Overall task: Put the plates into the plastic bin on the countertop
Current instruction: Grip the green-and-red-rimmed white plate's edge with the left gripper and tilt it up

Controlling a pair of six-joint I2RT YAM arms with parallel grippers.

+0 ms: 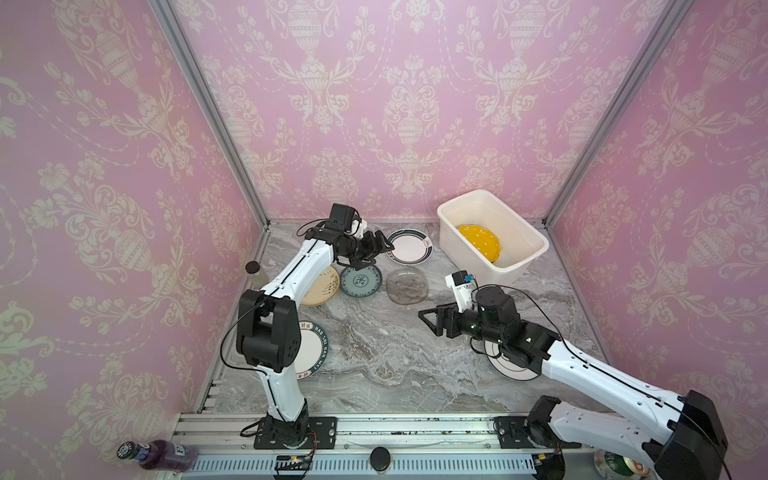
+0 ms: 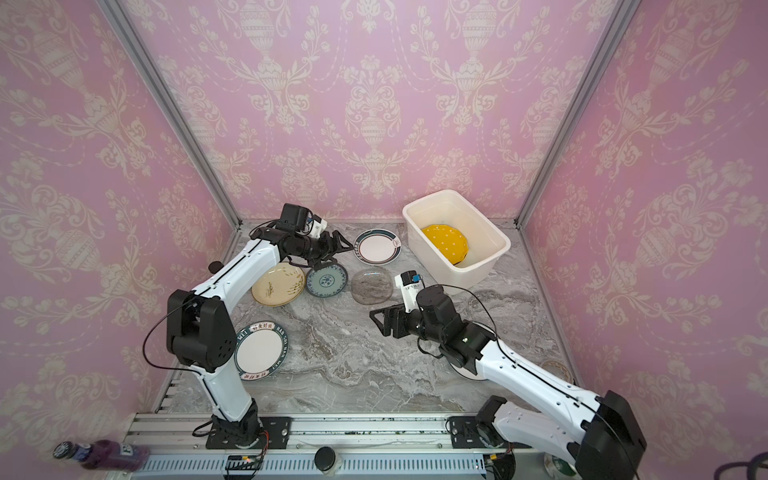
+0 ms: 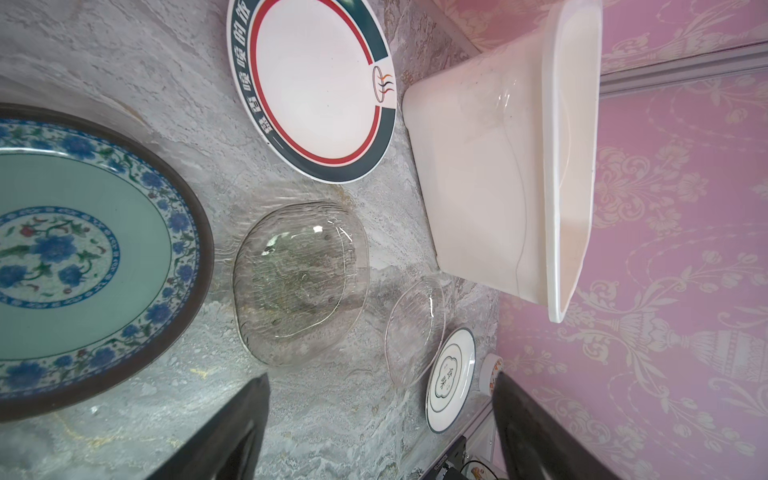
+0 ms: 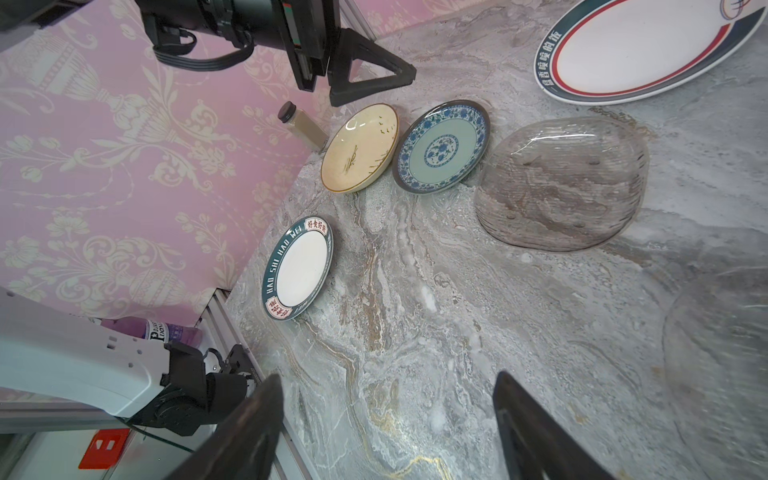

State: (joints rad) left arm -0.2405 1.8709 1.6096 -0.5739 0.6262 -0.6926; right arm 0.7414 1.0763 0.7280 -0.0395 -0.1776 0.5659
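1. Pink damask walls [image 1: 395, 104] enclosed the grey marble countertop [image 1: 374, 357]; plates [image 1: 360, 281] lay spread across it, one yellow plate [image 1: 478, 245] inside the plastic bin [image 1: 498, 270], back right.
2. Left gripper [image 1: 380, 253] hung wide open, empty.
3. Right gripper [image 1: 430, 322] gaped too, holding nothing.

Bright, even light fills the cell, laying only faint, soft-edged shadows on the tabletop [image 1: 374, 353]. Small white glints sit on the glass plate [image 3: 299, 282] in the left wrist view. In both top views the wallpaper [image 1: 62, 208] softens toward the outer edges. Close to the right wrist lens, the right hand [image 4: 386, 376] shows dark fingers [image 4: 249, 428] blurred and out of focus.
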